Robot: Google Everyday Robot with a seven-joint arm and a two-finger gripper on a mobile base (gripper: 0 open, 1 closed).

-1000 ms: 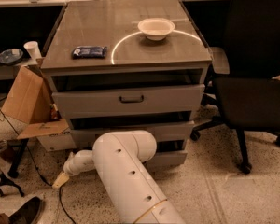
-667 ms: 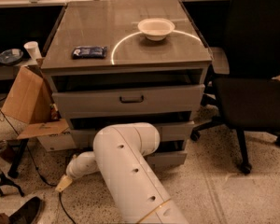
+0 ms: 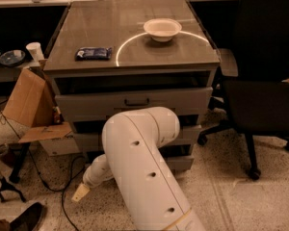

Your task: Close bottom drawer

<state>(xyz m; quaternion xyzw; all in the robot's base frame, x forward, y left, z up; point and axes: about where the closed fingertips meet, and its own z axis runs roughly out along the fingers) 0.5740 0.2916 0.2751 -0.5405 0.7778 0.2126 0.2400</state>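
Observation:
The grey cabinet (image 3: pixel 130 47) has three drawers. The bottom drawer (image 3: pixel 181 163) shows only as a low grey front strip at the lower right. My white arm (image 3: pixel 139 167) hides the rest of it and its handle. My gripper (image 3: pixel 80 192) hangs low at the cabinet's front left, close to the floor, with its beige tip pointing down and left, apart from the drawer's visible part. The top drawer (image 3: pixel 135 102) stands slightly out, and the middle drawer (image 3: pixel 191 134) shows beside my elbow.
A white bowl (image 3: pixel 162 29) and a blue packet (image 3: pixel 93 53) lie on the cabinet top. A black office chair (image 3: pixel 265 81) stands on the right. A cardboard box (image 3: pixel 29 105), cables (image 3: pixel 48 177) and a shoe (image 3: pixel 24 218) are on the left floor.
My elbow has risen and shifted right, towards the cabinet front. The gripper has moved a little to the right, still low by the floor. The drawers look unchanged.

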